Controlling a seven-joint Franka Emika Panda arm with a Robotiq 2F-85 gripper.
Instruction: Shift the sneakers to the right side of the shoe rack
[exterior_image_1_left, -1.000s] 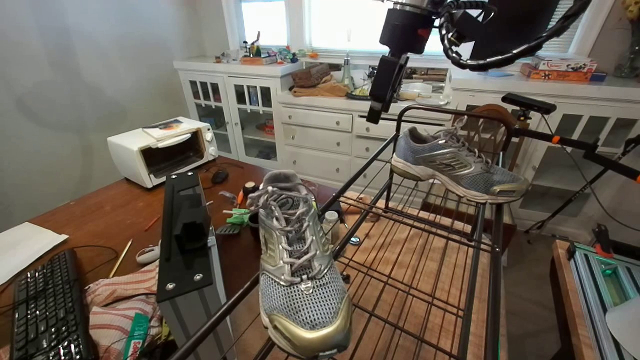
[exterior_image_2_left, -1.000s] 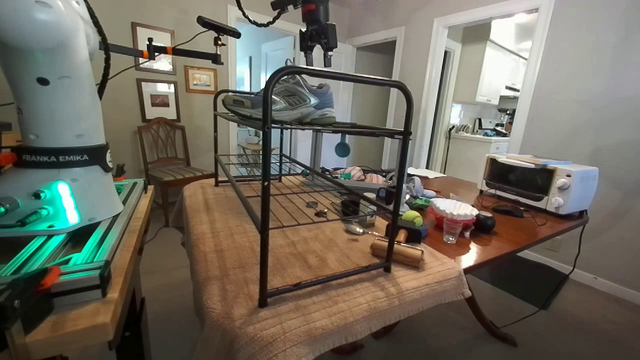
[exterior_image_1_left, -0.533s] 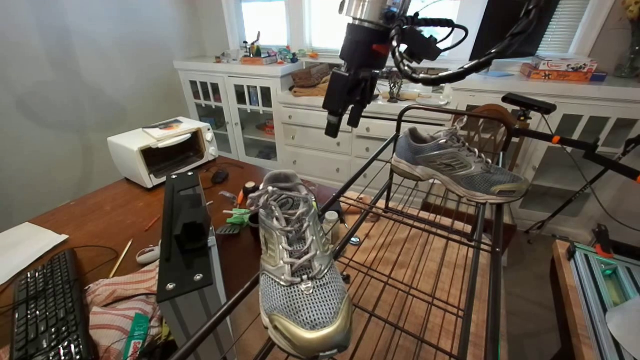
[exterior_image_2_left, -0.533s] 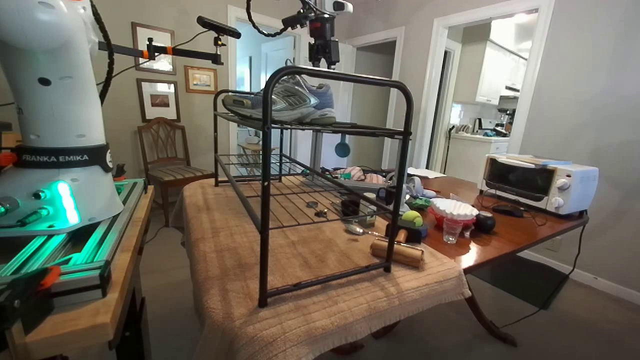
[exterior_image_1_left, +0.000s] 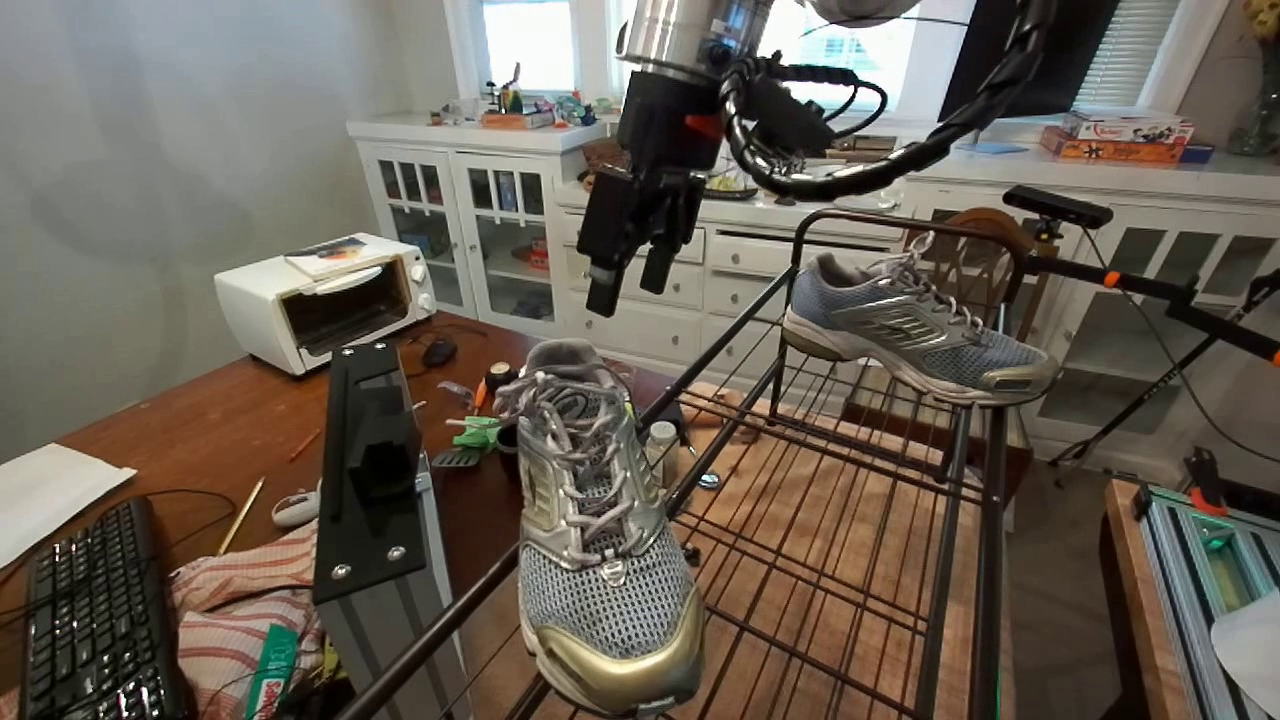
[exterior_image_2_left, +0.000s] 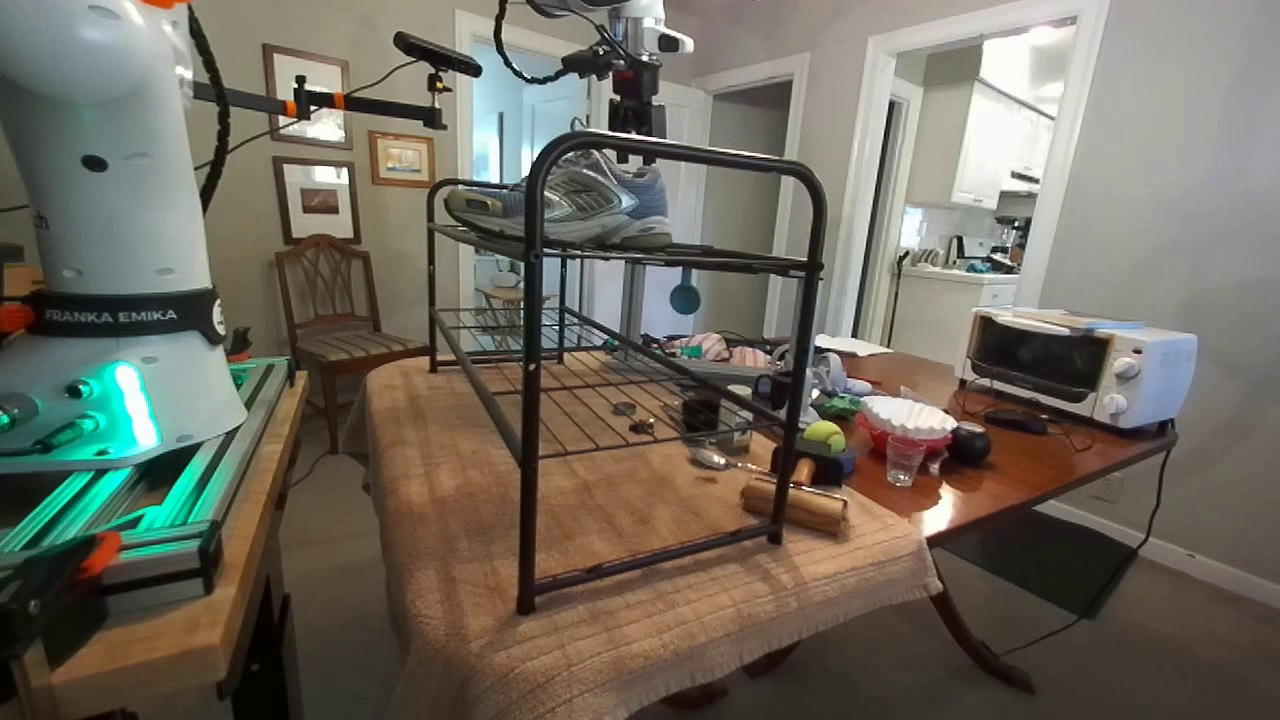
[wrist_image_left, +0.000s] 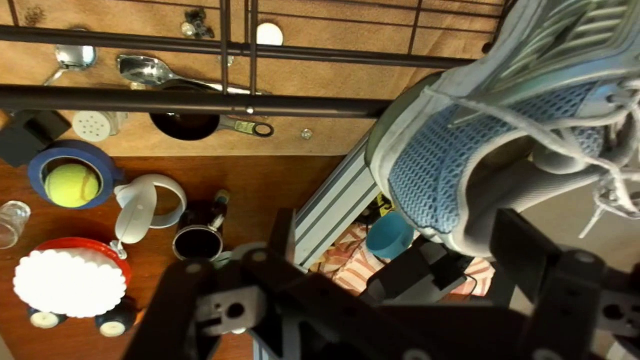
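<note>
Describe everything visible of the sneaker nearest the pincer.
The sneaker looks like grey mesh, bluish at the heel in the wrist view, with silvery overlays, grey laces, pale sole and shiny golden toe cap. Sole down, opening up, it seems to rest across the edge of the shoe rack, heel overhanging. The pincer hovers open above, not touching it.

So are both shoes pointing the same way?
No, in an exterior view the near sneaker points toward the picture's bottom, the far sneaker toward its right.
</note>
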